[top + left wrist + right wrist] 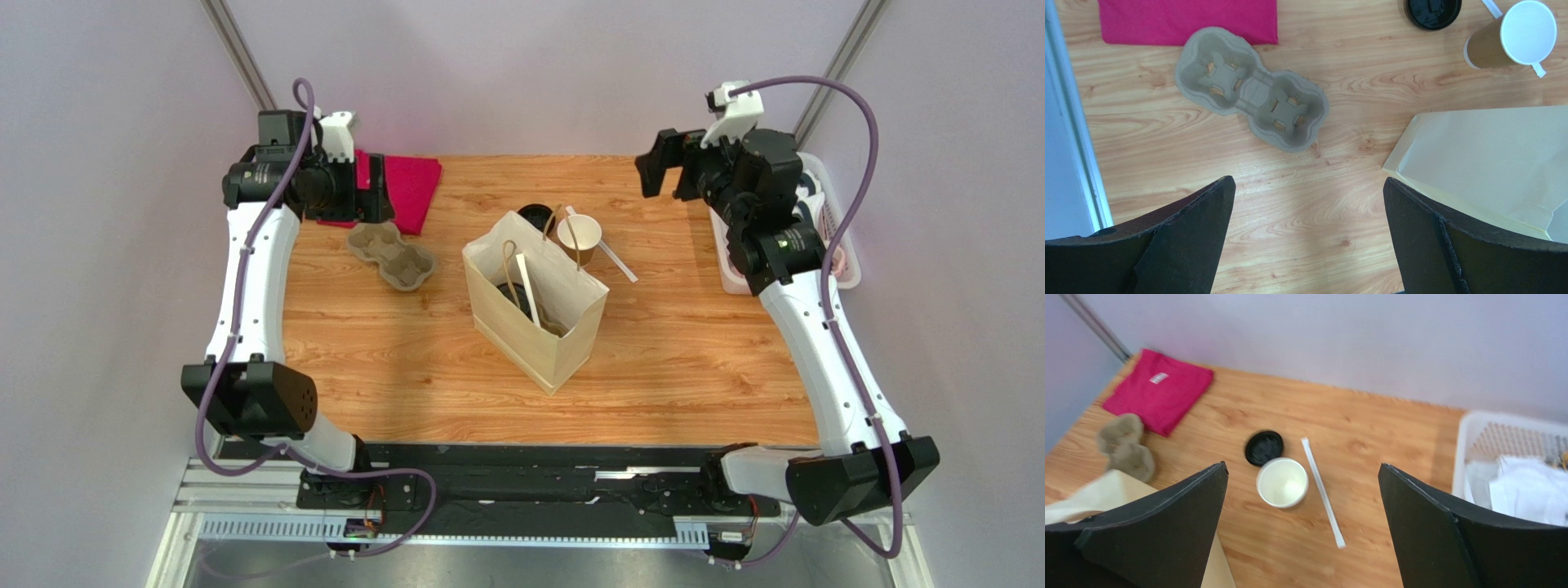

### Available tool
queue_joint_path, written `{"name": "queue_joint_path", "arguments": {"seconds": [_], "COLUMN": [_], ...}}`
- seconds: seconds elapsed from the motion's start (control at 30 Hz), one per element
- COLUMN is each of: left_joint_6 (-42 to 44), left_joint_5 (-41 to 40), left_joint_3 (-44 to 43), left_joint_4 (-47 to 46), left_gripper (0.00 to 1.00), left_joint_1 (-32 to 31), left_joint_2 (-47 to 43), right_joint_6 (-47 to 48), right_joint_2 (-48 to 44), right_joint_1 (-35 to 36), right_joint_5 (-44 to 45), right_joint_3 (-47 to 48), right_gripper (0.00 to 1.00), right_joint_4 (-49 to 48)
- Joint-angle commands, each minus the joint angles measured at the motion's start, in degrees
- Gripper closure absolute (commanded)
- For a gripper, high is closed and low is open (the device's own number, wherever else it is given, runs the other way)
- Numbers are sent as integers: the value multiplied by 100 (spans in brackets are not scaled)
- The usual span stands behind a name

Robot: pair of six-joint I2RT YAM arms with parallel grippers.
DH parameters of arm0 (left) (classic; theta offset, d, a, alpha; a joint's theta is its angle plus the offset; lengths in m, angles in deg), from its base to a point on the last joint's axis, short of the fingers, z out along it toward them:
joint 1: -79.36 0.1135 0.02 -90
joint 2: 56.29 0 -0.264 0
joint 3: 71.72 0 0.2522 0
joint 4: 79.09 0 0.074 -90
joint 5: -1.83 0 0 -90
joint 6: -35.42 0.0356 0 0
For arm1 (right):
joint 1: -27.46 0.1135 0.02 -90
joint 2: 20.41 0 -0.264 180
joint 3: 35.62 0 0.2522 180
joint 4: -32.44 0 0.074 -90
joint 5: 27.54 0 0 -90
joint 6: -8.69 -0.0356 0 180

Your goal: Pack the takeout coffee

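Holding one takeout coffee: one paper bag, upright.

Magenta cloth, cream bag, grey-tan carrier, blk lid, tan cup w/ white inside.

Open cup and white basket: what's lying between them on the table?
A white straw, just beside the cup; beyond it only bare wood up to the basket. The right wrist view shows it best.

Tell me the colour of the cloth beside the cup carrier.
The cloth is magenta-pink, shown best in the left wrist view.
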Motion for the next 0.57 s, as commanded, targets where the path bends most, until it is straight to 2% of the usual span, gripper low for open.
{"name": "queue_joint_path", "arguments": {"seconds": [0.0, 0.17, 0.33, 0.53], "left_joint_6": [352, 388, 397, 449], "left_joint_5": [798, 895, 825, 518], "left_joint_3": [-153, 664, 1183, 1071], "left_joint_4": [689, 339, 180, 39], "left_gripper": [1, 1, 1, 1], "left_joint_1": [2, -15, -7, -7], "left_joint_2": [309, 239, 117, -95], "right_joint_6": [-3, 146, 612, 559], "right_joint_2": [-101, -233, -592, -655], "right_joint_1": [-853, -1471, -1480, -1480], "right_joint_5": [-89, -485, -643, -810], "right_joint_3": [-526, -1298, -1950, -2030], "right_gripper": [0, 0, 0, 0], "right_joint_4": [723, 1321, 1612, 1612]}}
